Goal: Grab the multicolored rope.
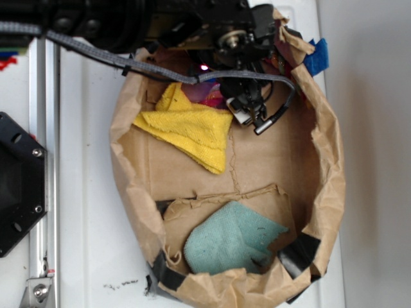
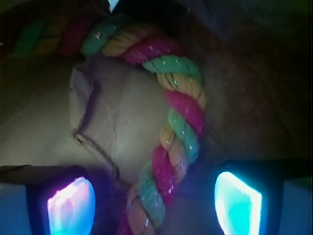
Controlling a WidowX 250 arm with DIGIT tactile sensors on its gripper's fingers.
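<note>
While the exterior view hid most of it, the multicolored rope (image 1: 207,95) showed only as a red-pink patch at the far end of the brown paper bag (image 1: 324,160), just beyond the yellow cloth (image 1: 192,131), with the gripper (image 1: 247,110) directly over it and the teal cloth (image 1: 230,239) well apart; its jaws could not be read there; at the wrist, the rope (image 2: 183,115) curved down between two glowing pads (image 2: 71,205), spread wide and holding nothing; it looked soft, light, thick and compressible, so pinching across the straight run between the pads seemed best.
</note>
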